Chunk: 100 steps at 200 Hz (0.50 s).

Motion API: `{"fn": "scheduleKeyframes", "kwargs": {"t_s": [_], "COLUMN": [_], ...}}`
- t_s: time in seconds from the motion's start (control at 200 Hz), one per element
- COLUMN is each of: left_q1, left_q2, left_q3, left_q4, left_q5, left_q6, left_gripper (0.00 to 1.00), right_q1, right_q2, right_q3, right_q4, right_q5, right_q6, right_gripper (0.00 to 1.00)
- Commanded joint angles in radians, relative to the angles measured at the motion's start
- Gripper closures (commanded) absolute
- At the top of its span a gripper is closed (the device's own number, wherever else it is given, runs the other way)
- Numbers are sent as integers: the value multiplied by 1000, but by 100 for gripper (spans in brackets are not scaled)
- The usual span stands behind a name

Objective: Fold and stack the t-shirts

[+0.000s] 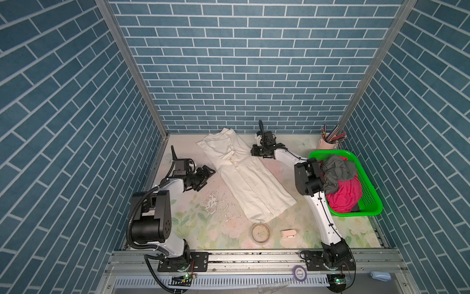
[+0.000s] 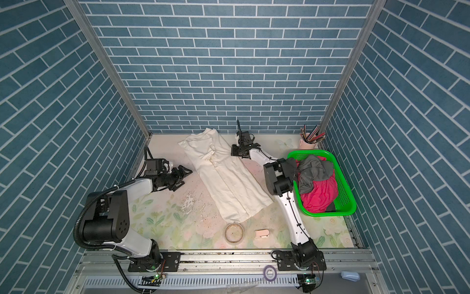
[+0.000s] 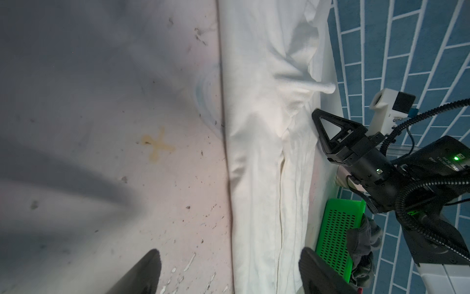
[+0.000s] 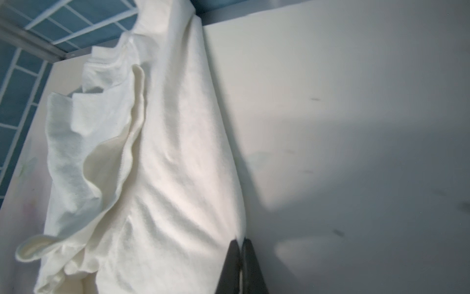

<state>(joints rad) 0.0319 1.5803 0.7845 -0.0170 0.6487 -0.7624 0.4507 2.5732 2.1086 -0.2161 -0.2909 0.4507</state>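
1. Your left arm [image 1: 175, 244]: white shells, black joint housings, a ribbed black conduit [image 1: 130, 229] looping round its lower joints.
2. Your right arm [image 1: 323, 219]: a long white link, a thin black cable [image 1: 329, 224] tied along it, a black base plate [image 1: 311, 264] studded with pale bolts.
3. Your right gripper [image 3: 316, 117], seen from the left wrist: black fingers [image 3: 354, 131] with triangular cut-outs, a white camera block [image 3: 386, 104] behind, small green lights on its motor.

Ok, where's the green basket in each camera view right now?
Top view: green basket at the far right, mid-height.
Top view: same place, far right.
Left wrist: its mesh wall shows past the cream t-shirt.
Right wrist: not in it.
Shared landmark: the cream t-shirt, in all four views.
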Motion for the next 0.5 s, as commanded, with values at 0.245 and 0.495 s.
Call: {"fn": "scheduleKeyframes", "kwargs": {"t_s": [0.245,0.495], "left_q1": [-105,-192], "left_q2": [13,72], "left_q3": [58,92], "left_q4": [1,22], "left_q5": [-52,-59], "left_q6": [-28,-55], "left_gripper": [13,13], "right_q1": [-209,-237], "right_q2": [-225,-417], "right_q3": [-369,-643], "right_q4": [70,137], "right_q5": [58,86], "right_q6": [117,120], "right_gripper": [100,100]}}
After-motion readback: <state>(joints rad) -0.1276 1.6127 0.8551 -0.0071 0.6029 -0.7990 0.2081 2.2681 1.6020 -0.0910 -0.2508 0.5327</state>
